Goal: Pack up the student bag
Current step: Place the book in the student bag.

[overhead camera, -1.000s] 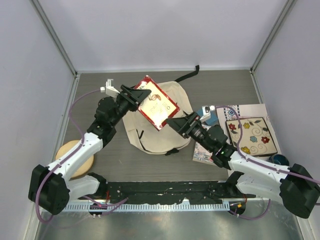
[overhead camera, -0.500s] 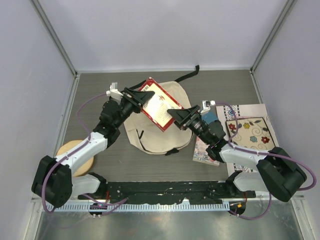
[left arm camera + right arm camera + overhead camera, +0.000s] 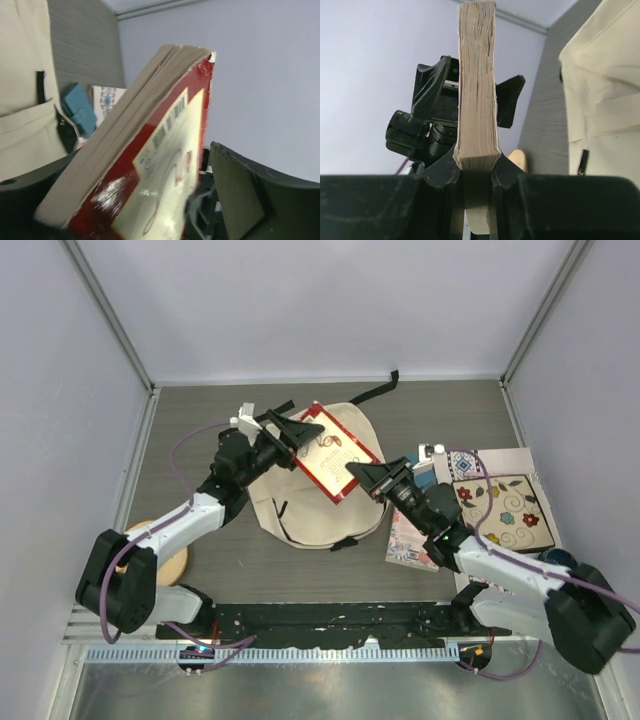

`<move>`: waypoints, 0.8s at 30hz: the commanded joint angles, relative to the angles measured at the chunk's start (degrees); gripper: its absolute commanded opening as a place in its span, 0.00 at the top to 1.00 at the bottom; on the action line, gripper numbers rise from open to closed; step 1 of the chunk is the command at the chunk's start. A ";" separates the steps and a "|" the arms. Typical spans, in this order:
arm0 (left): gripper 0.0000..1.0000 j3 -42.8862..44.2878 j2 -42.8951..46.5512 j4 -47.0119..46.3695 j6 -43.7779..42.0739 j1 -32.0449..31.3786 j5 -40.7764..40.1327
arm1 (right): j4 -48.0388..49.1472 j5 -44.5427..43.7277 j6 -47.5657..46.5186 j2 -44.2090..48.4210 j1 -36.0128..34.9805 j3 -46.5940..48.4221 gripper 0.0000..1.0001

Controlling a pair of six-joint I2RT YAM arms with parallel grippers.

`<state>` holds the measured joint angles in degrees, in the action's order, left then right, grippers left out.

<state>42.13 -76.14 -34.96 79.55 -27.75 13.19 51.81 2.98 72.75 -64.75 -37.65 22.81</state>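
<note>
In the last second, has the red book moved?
Yes. The red book has shifted right across the student bag, toward the flowered tile.

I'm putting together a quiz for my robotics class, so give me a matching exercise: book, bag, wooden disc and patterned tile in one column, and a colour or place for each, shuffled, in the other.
1 book
2 bag
3 disc
4 tile

A cream, lying flat in the middle
B flowered, at the far right
C red cover, clamped in the right gripper
D tan, at the far left

Pairs: 1-C, 2-A, 3-D, 4-B
</note>
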 commanded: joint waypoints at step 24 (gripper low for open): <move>0.01 24.67 -15.71 65.63 -68.82 -30.88 -21.01 | -68.34 -44.47 -15.19 38.03 0.03 10.86 0.99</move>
<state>66.65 -95.07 30.50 14.72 -59.44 -5.61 -18.65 -39.53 55.81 -26.89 -37.65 31.09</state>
